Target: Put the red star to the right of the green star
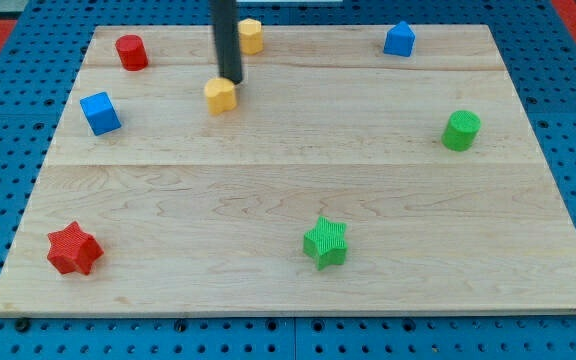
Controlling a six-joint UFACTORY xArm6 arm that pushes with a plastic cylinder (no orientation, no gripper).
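Counting two stars, red star (73,248) and green star (325,242), sitting well apart on the worktop (288,190); my tip (230,80) is touching one yellow block (221,95); no claw showing.

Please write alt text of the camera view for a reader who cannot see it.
My tip touches a yellow block near the wooden board's top, far from the red star at bottom left and the green star at bottom centre.
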